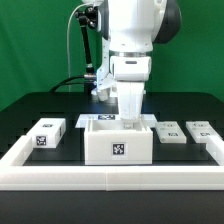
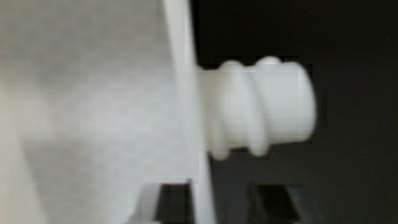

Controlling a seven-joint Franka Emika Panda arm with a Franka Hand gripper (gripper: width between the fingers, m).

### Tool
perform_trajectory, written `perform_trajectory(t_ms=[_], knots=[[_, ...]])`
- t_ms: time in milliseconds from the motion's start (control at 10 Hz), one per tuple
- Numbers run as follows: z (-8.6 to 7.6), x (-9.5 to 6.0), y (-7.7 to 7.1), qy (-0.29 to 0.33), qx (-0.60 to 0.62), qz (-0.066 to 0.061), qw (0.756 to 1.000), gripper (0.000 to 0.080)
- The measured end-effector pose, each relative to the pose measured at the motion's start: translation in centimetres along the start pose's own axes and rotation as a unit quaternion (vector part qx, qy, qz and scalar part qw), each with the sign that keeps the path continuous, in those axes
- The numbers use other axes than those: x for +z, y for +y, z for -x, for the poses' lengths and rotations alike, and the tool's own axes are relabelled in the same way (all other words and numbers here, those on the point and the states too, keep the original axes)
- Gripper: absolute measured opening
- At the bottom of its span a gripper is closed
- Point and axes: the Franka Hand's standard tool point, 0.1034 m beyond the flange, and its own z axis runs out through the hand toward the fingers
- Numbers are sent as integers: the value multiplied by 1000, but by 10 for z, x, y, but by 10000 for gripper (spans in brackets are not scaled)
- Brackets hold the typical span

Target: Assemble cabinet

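Observation:
The cabinet (image 1: pixel 118 140) is a white open-topped box with a black-and-white tag on its front, in the middle of the table. My gripper (image 1: pixel 130 110) hangs straight down over its top, with the fingertips below the upper rim. In the wrist view the gripper (image 2: pixel 222 203) stands with its jaws a little apart on either side of a white panel edge (image 2: pixel 192 120). One dark fingertip (image 2: pixel 173 203) lies against the white face, and the other is separated from the edge by a dark gap. A ribbed white round knob (image 2: pixel 267 108) sticks out of that panel.
A small white tagged block (image 1: pixel 45 135) lies on the exterior view's left of the cabinet. Two flat white tagged pieces (image 1: pixel 172 133) (image 1: pixel 202 131) lie on its right. A low white rim (image 1: pixel 110 176) borders the black table. A green backdrop stands behind.

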Motion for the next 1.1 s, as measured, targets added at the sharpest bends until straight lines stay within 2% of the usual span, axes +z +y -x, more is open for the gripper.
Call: perform_trajectory(t_ms=[100,200,800,1100], knots=[[0,-1,1,0,0,2,1000,80],[0,-1,2,1,0,4,1000,36],[0,-1,3,1,0,6,1000,36],[-18,-3,17,5,-19,14,1000,36]])
